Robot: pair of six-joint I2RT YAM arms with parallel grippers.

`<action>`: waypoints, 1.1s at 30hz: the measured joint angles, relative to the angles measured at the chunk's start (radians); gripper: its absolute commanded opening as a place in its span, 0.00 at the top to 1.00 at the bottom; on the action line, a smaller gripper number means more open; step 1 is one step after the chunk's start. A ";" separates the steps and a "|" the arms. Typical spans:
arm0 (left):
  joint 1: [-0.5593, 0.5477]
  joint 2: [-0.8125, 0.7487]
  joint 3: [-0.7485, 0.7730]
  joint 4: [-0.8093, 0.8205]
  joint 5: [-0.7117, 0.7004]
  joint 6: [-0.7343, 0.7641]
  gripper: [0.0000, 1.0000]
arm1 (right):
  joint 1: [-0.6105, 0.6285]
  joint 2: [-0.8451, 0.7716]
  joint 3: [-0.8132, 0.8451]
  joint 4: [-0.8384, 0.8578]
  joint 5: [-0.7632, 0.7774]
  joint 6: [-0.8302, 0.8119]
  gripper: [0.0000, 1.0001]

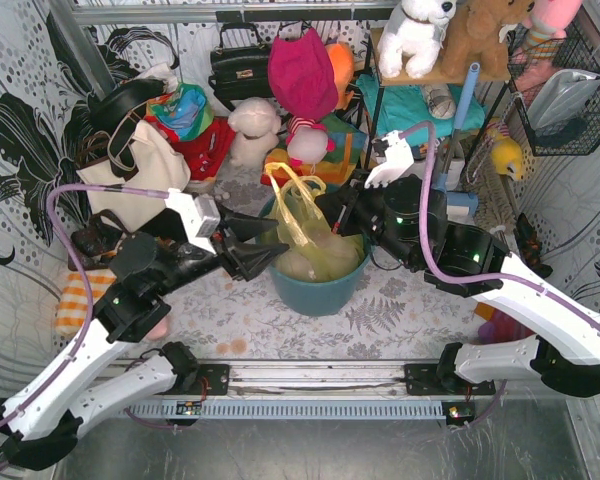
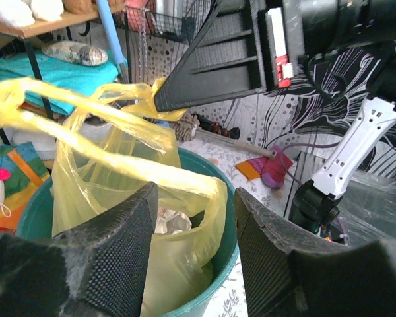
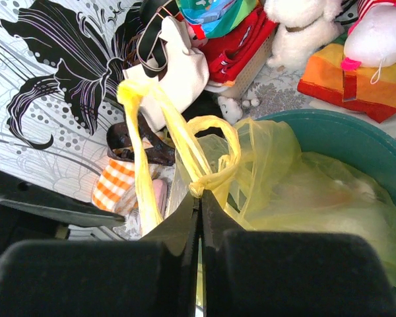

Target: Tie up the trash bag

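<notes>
The trash bag (image 1: 305, 228) is thin yellow plastic and sits in a round teal bin (image 1: 320, 292) at mid table. Crumpled paper shows through it in the left wrist view (image 2: 168, 221). Its long top ends loop upward (image 3: 152, 105). My right gripper (image 1: 320, 204) is over the bin's far right rim, shut on a twisted top end of the bag (image 3: 199, 190). My left gripper (image 1: 280, 248) is open at the bin's left rim. Its fingers (image 2: 112, 257) straddle the near bag edge (image 2: 198, 191) without closing on it.
A cream tote bag (image 1: 140, 175) with dark straps stands at the back left. Plush toys (image 1: 252, 128), a shelf (image 1: 420, 75) and a wire basket (image 1: 565, 100) crowd the back. An orange checked cloth (image 1: 75, 295) lies at the left, and a metal rail (image 1: 310, 380) runs along the near edge.
</notes>
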 measured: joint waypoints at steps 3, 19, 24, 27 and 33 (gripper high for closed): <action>0.000 -0.021 0.008 -0.008 0.001 -0.011 0.41 | 0.000 0.000 0.000 0.000 0.000 0.000 1.00; 0.000 0.129 0.020 0.001 0.062 -0.068 0.55 | 0.000 0.000 0.007 0.000 -0.003 -0.006 1.00; 0.000 0.160 0.018 0.051 0.079 -0.087 0.63 | 0.000 0.000 0.009 0.000 -0.016 -0.006 1.00; 0.000 0.170 0.018 0.116 0.085 -0.100 0.69 | 0.000 0.002 0.016 -0.001 -0.028 -0.006 1.00; 0.000 0.233 0.018 0.212 0.084 -0.112 0.74 | 0.000 0.016 0.038 0.000 -0.062 -0.005 1.00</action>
